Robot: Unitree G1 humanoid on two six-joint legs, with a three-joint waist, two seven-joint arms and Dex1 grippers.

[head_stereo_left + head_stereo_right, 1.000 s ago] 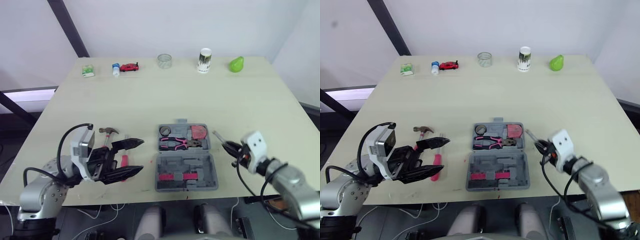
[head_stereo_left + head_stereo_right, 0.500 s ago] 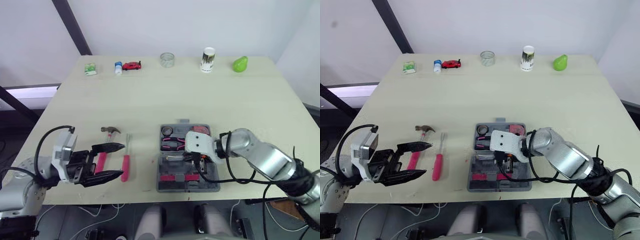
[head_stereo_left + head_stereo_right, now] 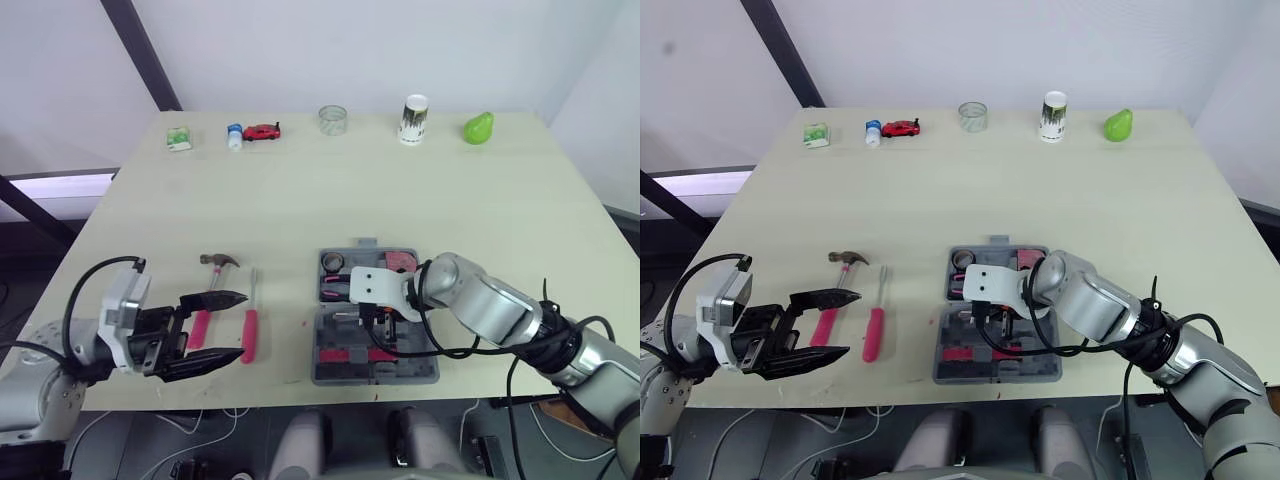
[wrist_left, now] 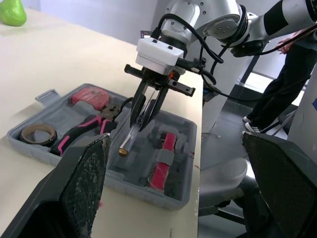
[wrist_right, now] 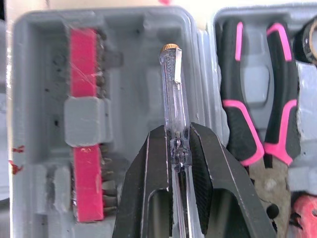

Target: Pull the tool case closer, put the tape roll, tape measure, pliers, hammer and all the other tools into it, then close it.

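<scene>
The grey tool case [image 3: 330, 372] lies open near the table's front edge. Its far half holds the dark tape roll [image 3: 332, 262], the red tape measure [image 3: 402, 260] and the pink-handled pliers [image 5: 247, 114]. My right gripper [image 5: 176, 131] hovers over the near half, shut on a clear tester screwdriver [image 5: 171, 84], beside a pink bit holder [image 5: 81, 69]. The hammer [image 3: 218, 261] and a pink screwdriver [image 3: 250, 330] lie on the table left of the case. My left gripper [image 3: 240, 325] is open well above the table, holding nothing.
Along the far edge stand a green-white box [image 3: 178, 138], a small bottle [image 3: 233, 135], a red toy car [image 3: 262, 131], a clear round container [image 3: 332, 119], a cup [image 3: 411, 118] and a green pear [image 3: 477, 128]. A person [image 4: 292, 74] stands off to my right.
My right arm has swung in from the case's right side and now holds the tester screwdriver over the near half. My left gripper has drawn back leftward, still open.
</scene>
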